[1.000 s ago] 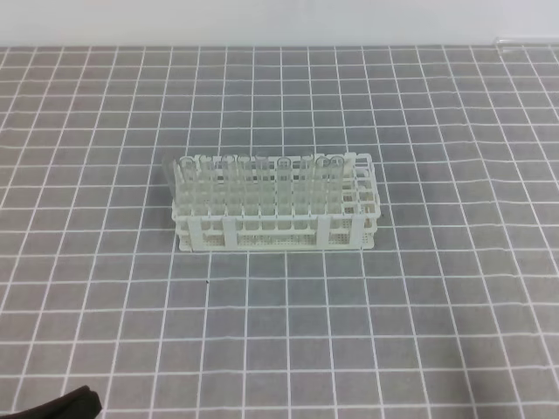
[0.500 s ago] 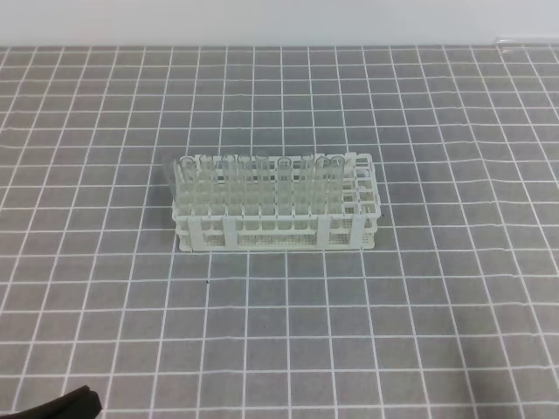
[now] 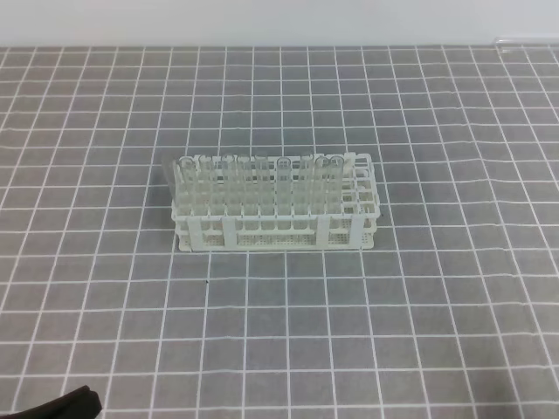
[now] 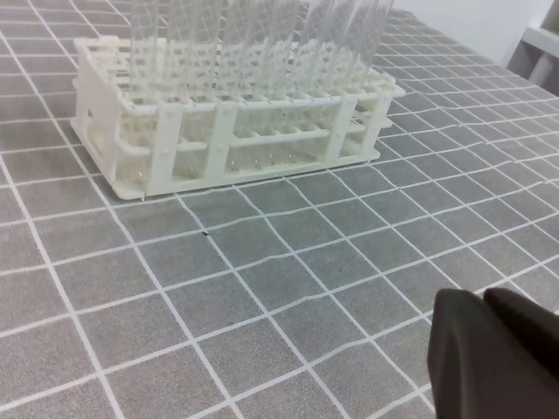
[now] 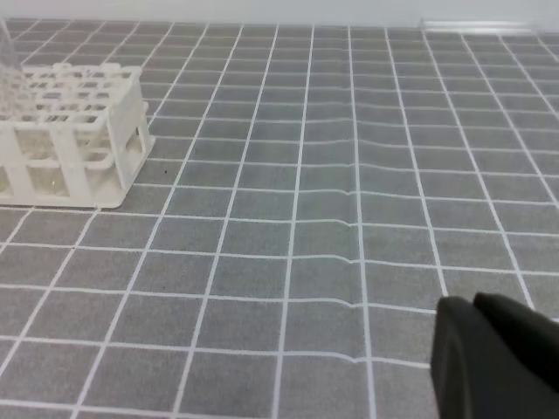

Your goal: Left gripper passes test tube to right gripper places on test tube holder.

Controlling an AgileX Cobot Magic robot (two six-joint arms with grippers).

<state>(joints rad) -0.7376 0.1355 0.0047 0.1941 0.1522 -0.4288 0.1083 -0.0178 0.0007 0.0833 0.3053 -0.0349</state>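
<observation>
Evidently nothing has begun: the left gripper (image 4: pixel 496 358) and right gripper (image 5: pixel 493 358) sit closed and empty near the mat's front, far from the tube-filled test tube holder (image 3: pixel 276 229).

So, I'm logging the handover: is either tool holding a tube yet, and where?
Nothing is held. The left tool and right tool are shut and empty, well away from the rack.

Matte black, rounded fingers (image 4: pixel 493 358) on both arms.
</observation>
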